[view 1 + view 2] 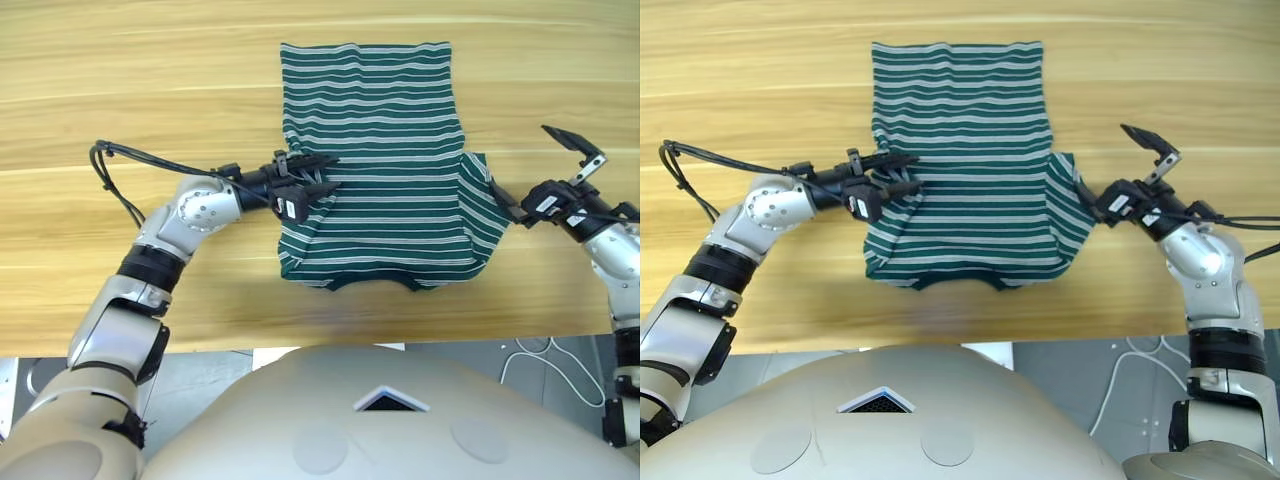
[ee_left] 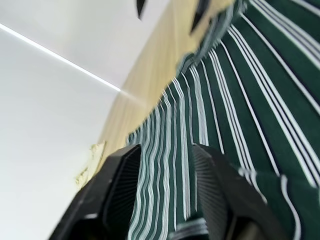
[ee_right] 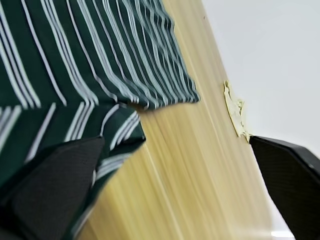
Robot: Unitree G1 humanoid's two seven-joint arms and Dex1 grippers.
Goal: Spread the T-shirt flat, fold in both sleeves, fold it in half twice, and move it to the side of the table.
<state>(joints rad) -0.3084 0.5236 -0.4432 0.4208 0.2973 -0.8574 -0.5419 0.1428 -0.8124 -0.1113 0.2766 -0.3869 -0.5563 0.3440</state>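
A green T-shirt (image 1: pixel 385 150) with thin white stripes lies on the pale wooden table (image 1: pixel 130 80), a little right of the middle. Its long axis runs from near to far. The neck opening (image 1: pixel 375 283) points toward the near edge and the straight hem (image 1: pixel 365 46) toward the far side. The far half lies fairly flat, while the near half is wider and rumpled, with soft creases along its left border.

The left gripper (image 1: pixel 325 173) reaches in from the left and sits on the shirt's left edge, about halfway along its length. Its two dark fingers (image 2: pixel 122 190) are drawn close together, with a band of striped cloth caught between them. The cloth there is gathered inward over the body of the shirt, so the left outline is pinched in at that spot.

On the other side, the right sleeve (image 1: pixel 480 195) juts out past the shirt's right edge. The right gripper (image 1: pixel 518 155) stands just beside it with its fingers spread wide. One finger (image 3: pixel 55 185) touches the sleeve's outer edge. The other (image 3: pixel 292 175) stands clear of the cloth, raised over bare wood farther to the right and toward the far side.

The shirt lies between the two grippers, with the left one on its edge and the right one at the sleeve tip.
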